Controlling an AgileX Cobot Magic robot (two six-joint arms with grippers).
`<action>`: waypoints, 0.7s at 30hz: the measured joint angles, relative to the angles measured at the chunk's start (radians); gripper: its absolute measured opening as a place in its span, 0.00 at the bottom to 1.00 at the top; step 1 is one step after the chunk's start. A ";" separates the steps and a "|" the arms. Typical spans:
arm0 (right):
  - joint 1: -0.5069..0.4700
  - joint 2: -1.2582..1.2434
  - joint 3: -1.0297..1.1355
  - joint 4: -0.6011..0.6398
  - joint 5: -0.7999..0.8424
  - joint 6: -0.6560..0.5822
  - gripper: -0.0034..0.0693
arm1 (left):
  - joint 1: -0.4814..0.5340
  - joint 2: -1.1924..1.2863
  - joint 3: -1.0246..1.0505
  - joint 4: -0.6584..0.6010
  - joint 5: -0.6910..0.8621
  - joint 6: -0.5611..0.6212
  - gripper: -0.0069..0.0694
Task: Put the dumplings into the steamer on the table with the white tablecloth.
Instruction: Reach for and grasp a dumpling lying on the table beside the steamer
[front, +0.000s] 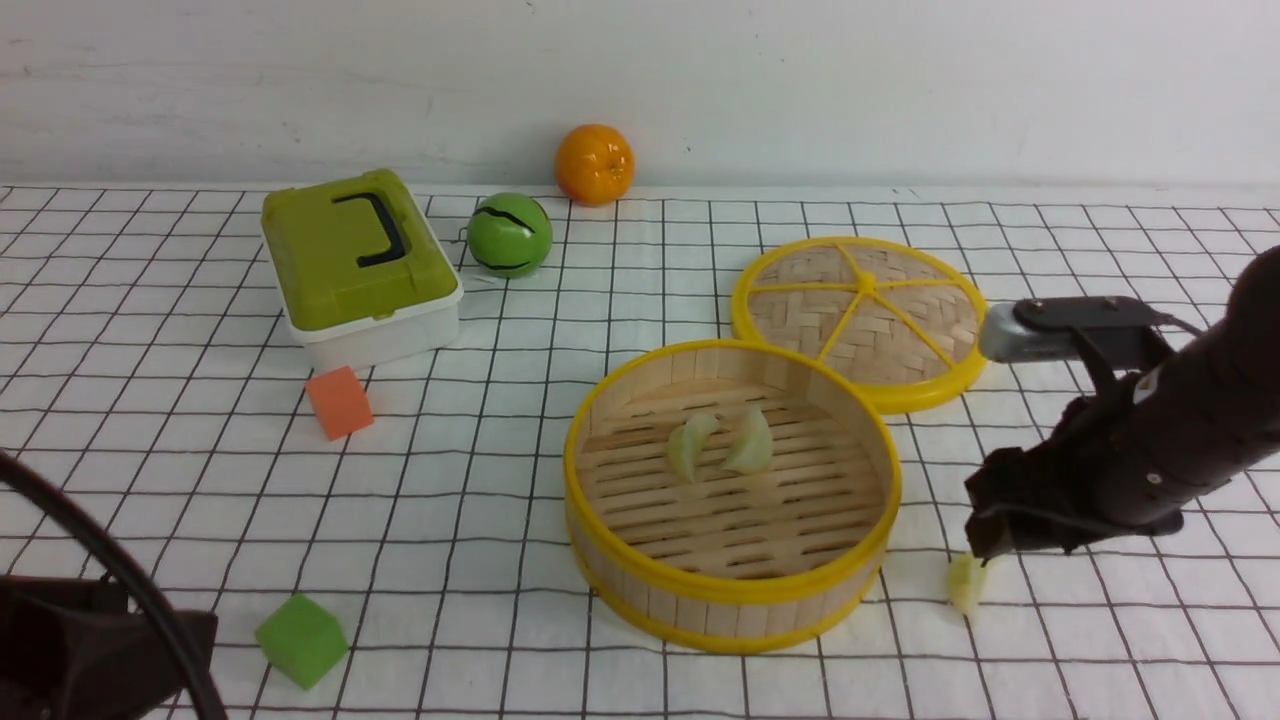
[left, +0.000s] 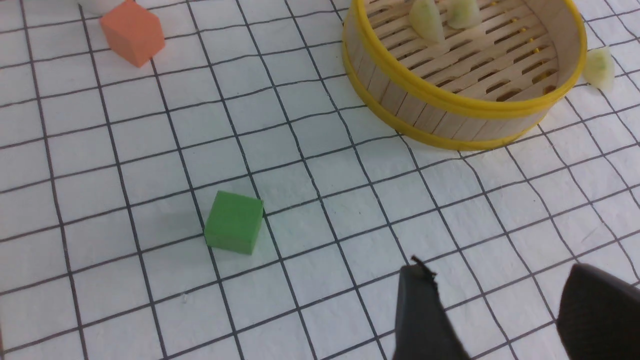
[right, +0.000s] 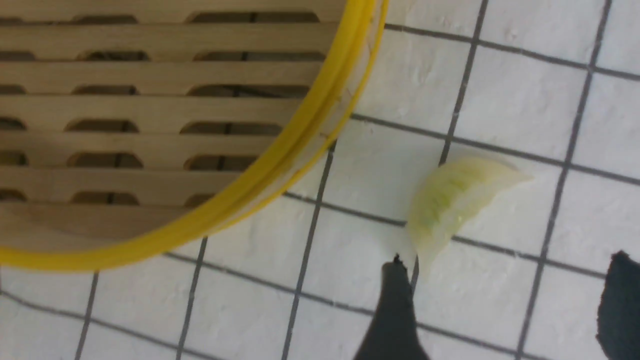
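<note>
Left tool (left: 499, 265) nearest front camera: jaws apart, empty, over white black-gridded tablecloth (left: 320, 150), near green cube (left: 233, 222). Right tool (right: 507, 257): jaws wide, nothing gripped. Pale yellowish-green crescent dumpling (right: 457, 202) on cloth just off its fingertips, beside round bamboo steamer with yellow rims (front: 730, 600), not touching. Second dumpling (front: 692, 447) and third dumpling (front: 750, 442) inside on slatted floor.

The black right hand (front: 985, 548) reaches in low from the right, jaws wide. The black left hand (left: 505, 320) hangs near-left, jaws apart.
</note>
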 joint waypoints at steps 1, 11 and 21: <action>0.000 0.021 -0.007 0.007 -0.011 0.008 0.74 | 0.000 -0.003 0.003 0.002 0.004 0.000 0.56; 0.000 0.159 -0.021 0.013 -0.066 0.078 0.69 | 0.000 0.005 0.004 0.049 0.014 0.000 0.52; 0.000 0.175 -0.023 0.017 -0.084 0.078 0.28 | 0.000 0.005 0.014 0.089 0.013 0.000 0.51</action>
